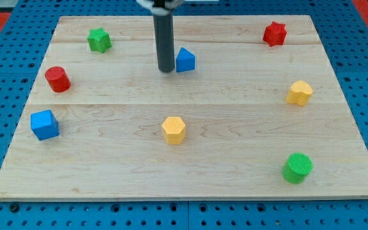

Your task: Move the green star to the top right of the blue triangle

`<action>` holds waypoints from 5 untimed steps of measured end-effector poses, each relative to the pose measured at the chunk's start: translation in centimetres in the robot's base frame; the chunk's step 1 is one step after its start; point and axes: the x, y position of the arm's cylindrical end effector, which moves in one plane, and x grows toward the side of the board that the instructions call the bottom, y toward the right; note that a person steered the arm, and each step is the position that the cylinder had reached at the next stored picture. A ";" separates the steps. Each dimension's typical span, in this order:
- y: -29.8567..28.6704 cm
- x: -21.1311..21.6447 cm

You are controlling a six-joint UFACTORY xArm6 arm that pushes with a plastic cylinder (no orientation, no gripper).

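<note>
The green star (98, 39) lies near the board's top left. The blue triangle (185, 59) lies at the top middle, far to the star's right. My tip (166, 69) is at the end of the dark rod, right at the blue triangle's left side, touching or almost touching it. The tip is well to the right of the green star and a little lower in the view.
A red cylinder (57, 78) and a blue cube (45, 124) lie at the left. A yellow hexagon (173, 130) lies at the middle. A red star (274, 33), a yellow heart (299, 92) and a green cylinder (297, 167) lie at the right. The wooden board (190, 182) sits on a blue pegboard.
</note>
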 end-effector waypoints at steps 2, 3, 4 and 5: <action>-16.0 -2.0; -19.4 -6.0; -23.3 -6.1; -24.3 -8.4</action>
